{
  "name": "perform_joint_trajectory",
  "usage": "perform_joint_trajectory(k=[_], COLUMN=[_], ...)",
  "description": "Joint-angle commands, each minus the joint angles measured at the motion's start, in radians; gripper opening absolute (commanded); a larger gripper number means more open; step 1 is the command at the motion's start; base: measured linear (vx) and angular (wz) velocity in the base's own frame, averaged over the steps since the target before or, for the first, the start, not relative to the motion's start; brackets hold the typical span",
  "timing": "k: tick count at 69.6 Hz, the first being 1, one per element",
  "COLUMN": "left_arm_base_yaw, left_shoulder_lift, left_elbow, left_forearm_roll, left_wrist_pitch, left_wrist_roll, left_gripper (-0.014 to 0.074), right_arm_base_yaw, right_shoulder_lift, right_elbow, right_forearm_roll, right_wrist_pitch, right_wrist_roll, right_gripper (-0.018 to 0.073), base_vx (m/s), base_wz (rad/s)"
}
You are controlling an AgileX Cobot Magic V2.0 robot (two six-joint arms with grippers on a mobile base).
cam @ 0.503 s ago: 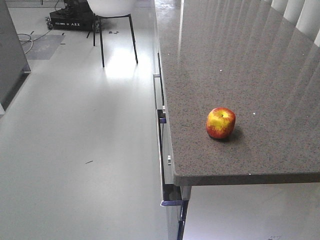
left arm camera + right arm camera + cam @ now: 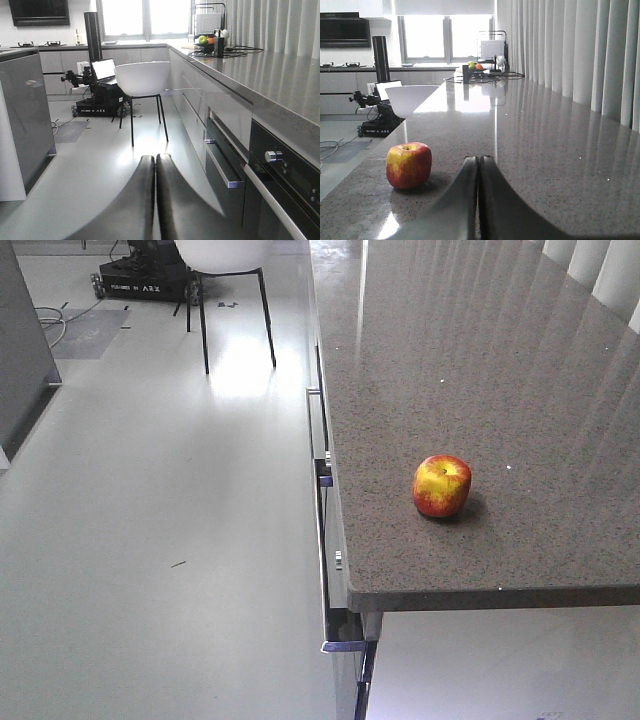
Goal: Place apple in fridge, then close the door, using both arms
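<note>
The red and yellow apple [image 2: 442, 485] sits on the grey stone counter [image 2: 480, 360] near its front left corner. It also shows in the right wrist view [image 2: 409, 165], ahead and left of my right gripper [image 2: 478, 159], which is shut and empty low over the counter. My left gripper [image 2: 155, 157] is shut and empty, held above the floor beside the counter's drawers. A dark grey slab [image 2: 27, 115] at the left may be the fridge or its door; I cannot tell which. Neither arm shows in the front view.
A white chair [image 2: 142, 80] on black legs and a black mobile base [image 2: 97, 102] stand on the floor ahead. Drawer handles [image 2: 322, 540] run along the counter's left side. A fruit bowl [image 2: 474, 66] and appliance stand at the counter's far end; curtains line the right.
</note>
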Motion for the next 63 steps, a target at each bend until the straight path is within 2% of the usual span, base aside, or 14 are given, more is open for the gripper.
perform_joint_trajectory(k=[1, 14, 28, 37, 44, 59, 63], left_arm_base_yaw=[-0.001, -0.001, -0.001, -0.001, -0.001, -0.001, -0.001], left_shoulder_lift=[-0.013, -0.013, -0.013, -0.013, -0.013, -0.013, -0.013], left_elbow=[0.013, 0.013, 0.013, 0.013, 0.013, 0.013, 0.013], left_forearm_roll=[-0.005, -0.005, -0.005, -0.005, -0.005, -0.005, -0.005], left_wrist_pitch=[-0.072, -0.072, -0.072, -0.072, -0.072, -0.072, -0.072], left_wrist_roll=[-0.004, -0.004, -0.004, -0.004, -0.004, -0.004, -0.004], left_gripper=[-0.0006, -0.0006, -0.0006, -0.0006, -0.0006, -0.0006, -0.0006], right_arm_base_yaw=[0.0, 0.0, 0.0, 0.0, 0.0, 0.0, 0.0], right_shoulder_lift=[0.005, 0.138, 0.357, 0.478, 0.557, 0.71, 0.75], right_elbow=[-0.086, -0.333, -0.578, -0.673, -0.716, -0.77, -0.781], right_forearm_roll=[0.009, 0.011, 0.016, 0.014, 0.037, 0.149, 0.175], right_wrist_pitch=[-0.021, 0.243, 0.61, 0.732, 0.756, 0.758, 0.757], right_wrist_roll=[0.011, 0.01, 0.003, -0.024, -0.106, -0.324, -0.366], right_gripper=[-0.0003, -0.0003, -0.0001, 0.0048, 0.0172, 0.0579, 0.0657], base_vx=[0.0, 0.0, 0.0, 0.0, 0.0, 0.0, 0.0], base_wz=[0.0, 0.0, 0.0, 0.0, 0.0, 0.0, 0.0])
